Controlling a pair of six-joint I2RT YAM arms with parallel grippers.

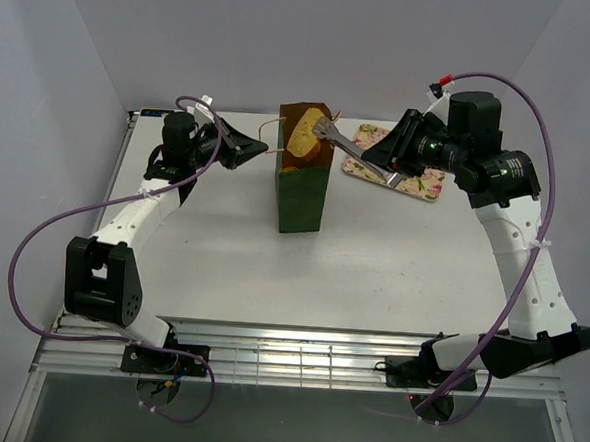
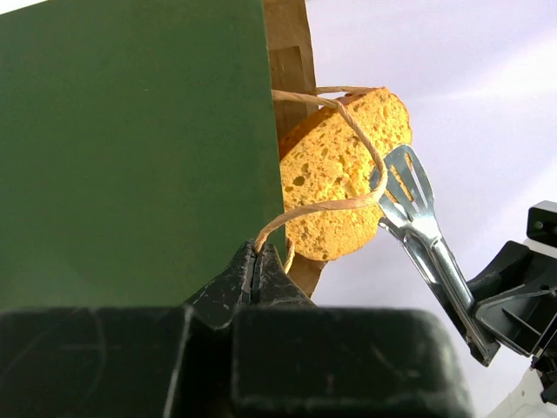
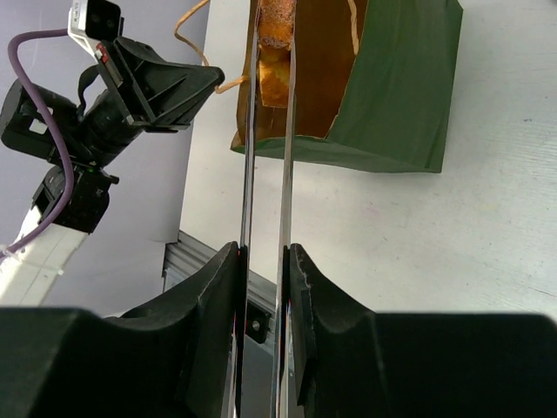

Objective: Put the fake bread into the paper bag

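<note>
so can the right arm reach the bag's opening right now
Probably yes: the left gripper holds a handle, and tongs in the right gripper hold the bread at the mouth of the paper bag.

The paper bag hides part of the bread, and the right arm part of the tray

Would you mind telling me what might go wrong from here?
The bread sits at the bag mouth with the handle looped across it, so bread or tongs may snag. The left tool pinches only that thin handle, so a push from the tongs in the right tool could tip the bag.
</note>
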